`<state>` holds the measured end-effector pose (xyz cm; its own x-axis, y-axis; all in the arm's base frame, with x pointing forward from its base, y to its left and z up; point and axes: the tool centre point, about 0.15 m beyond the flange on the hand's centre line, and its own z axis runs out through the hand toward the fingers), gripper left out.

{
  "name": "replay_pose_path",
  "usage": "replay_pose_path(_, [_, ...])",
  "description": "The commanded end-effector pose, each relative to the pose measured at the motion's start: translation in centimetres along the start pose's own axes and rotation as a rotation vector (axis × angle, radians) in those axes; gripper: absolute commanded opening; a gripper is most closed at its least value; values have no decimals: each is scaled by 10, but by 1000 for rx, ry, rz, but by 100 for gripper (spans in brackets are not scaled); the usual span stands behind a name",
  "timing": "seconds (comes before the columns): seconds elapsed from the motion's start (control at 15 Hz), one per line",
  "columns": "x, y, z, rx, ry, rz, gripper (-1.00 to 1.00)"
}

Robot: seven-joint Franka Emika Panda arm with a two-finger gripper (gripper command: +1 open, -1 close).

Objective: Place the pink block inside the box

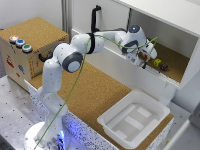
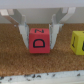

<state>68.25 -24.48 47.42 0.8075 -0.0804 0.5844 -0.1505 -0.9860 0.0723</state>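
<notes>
The pink block (image 2: 39,39) is a small pinkish-red cube with a dark letter on its face. In the wrist view it sits between my two fingers (image 2: 24,34), which press on its two sides, just over the cork floor. My gripper (image 2: 39,47) is shut on it. In the exterior view the gripper (image 1: 144,58) reaches into the white shelf at the exterior view's right. The box (image 1: 150,107) is a shallow white tray with raised ridges, standing on the cork table below the shelf and nearer the camera.
A yellow block (image 1: 157,62) (image 2: 78,41) and a dark maroon block (image 1: 164,66) lie on the shelf floor beside the gripper. The shelf's roof (image 1: 165,12) and front wall (image 1: 120,65) enclose the hand. A cork-topped brown box with coloured buttons (image 1: 30,42) stands at the exterior view's left.
</notes>
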Motion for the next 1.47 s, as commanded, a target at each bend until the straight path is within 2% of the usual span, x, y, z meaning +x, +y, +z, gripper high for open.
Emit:
replay_pose_path(0.0, [-10,-3,-44,71,50,-6,-100])
replay_pose_path(0.47, [-44,4,-99,71,37,54,-100])
replay_pose_path(0.67, [-63,1,-120,46,30,69,-100])
replay_pose_path(1.0, [-118,3,-149,-31,-11,69,-100])
replay_pose_path(1.13, [-143,6,-149,-32,-5,33,-100])
replay_pose_path(1.4, [-189,43,-158,42,-17,7,-100])
